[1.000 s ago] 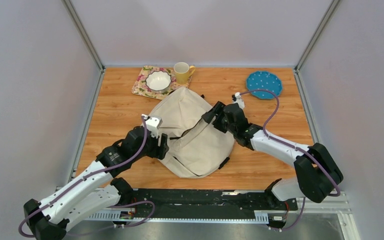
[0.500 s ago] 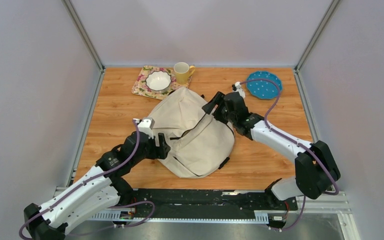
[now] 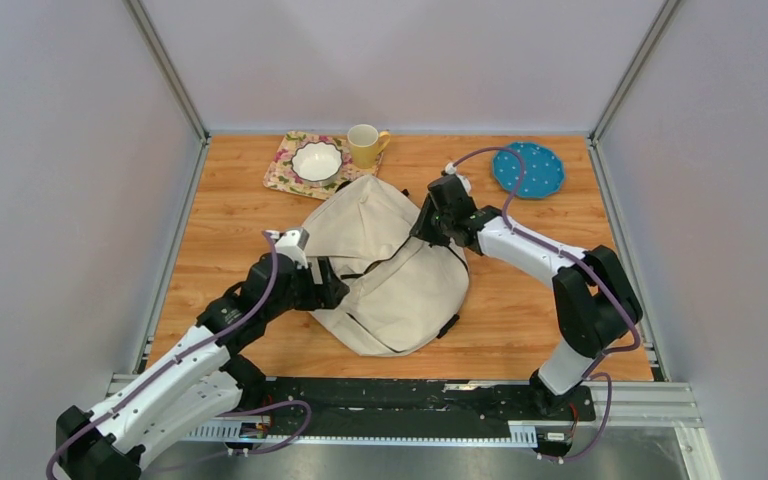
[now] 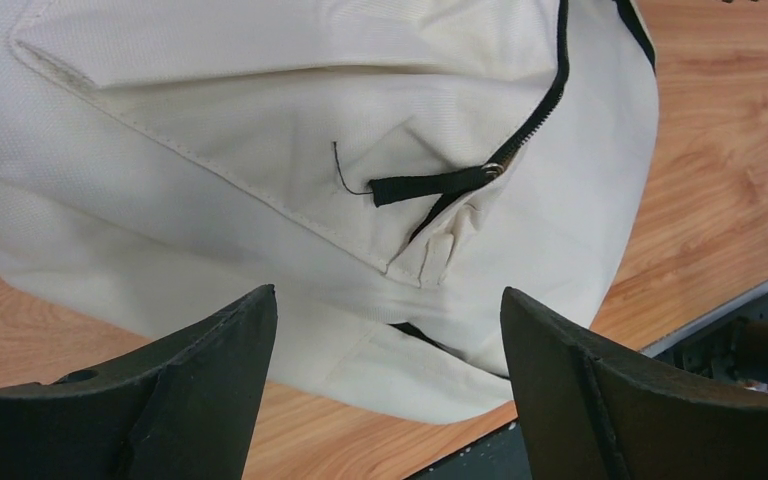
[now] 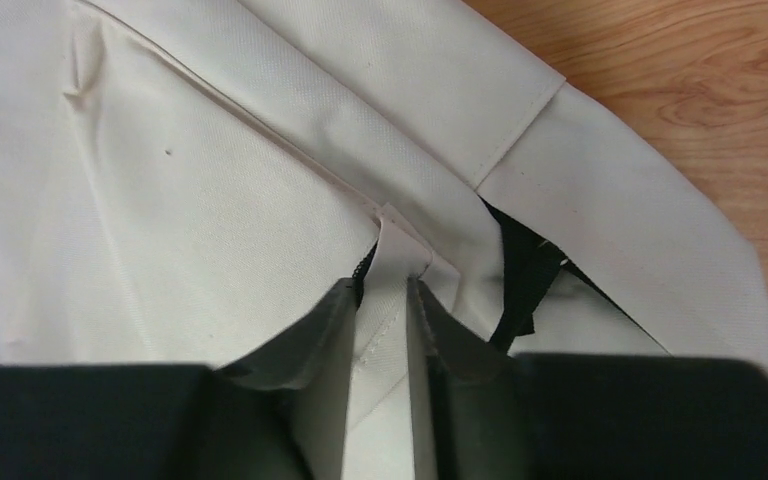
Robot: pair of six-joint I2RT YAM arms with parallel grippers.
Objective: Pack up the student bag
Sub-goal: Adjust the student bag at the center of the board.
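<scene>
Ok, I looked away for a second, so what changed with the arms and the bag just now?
The right fingers closed onto the cream tab at the zipper's end, the elbow drawing inward. The left fingers, open, shifted slightly before the zipper pull. The student bag, bowl, mug and plate stayed put.

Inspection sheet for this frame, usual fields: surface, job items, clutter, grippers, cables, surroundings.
Surface: wooden table, no spills seen.
Job's things: student bag lying mid-table; zipper pull on its front.
Clutter: floral mat under white bowl; yellow mug; blue plate; all at the far edge.
Grippers: left gripper open over the bag; right gripper pinching a fabric tab of the bag.
Cables: purple cables on both arms; the right one arcs in front of the plate.
Surroundings: grey walls, metal frame.
</scene>
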